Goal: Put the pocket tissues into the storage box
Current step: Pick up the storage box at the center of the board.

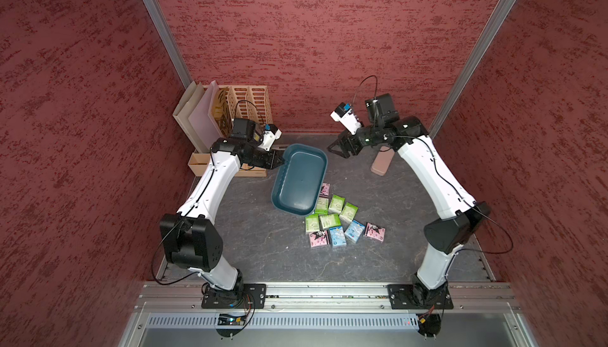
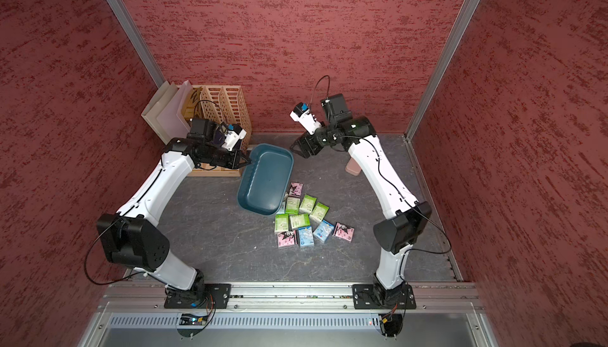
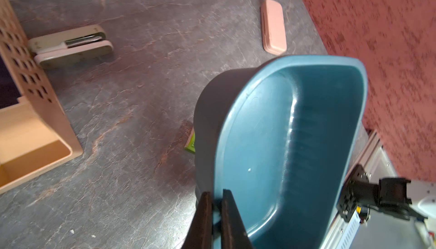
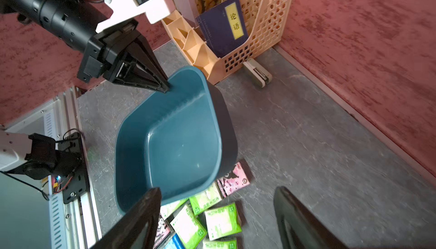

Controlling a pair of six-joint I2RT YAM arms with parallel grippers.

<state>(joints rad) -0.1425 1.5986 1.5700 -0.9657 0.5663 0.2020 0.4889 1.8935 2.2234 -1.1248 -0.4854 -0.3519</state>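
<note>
Left gripper [image 3: 216,192] is clenched on the rim of the storage box [image 1: 299,181], one finger inside the wall and one outside. It holds the tub tilted, gripped end raised, over the table [image 1: 263,246] nearer its far edge. Right gripper [image 1: 337,153] hangs released and bare just beside the box's far end. Pocket tissues [image 1: 337,222] lie clustered mid-table, toward the near edge. The box's near end overlaps a few, possibly resting on them.

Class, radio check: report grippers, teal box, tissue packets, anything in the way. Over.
Left gripper shut on storage box rim, box tilted, empty. Right gripper open, holding nothing. Pocket tissues all on table; box's edge overlaps some.
</note>
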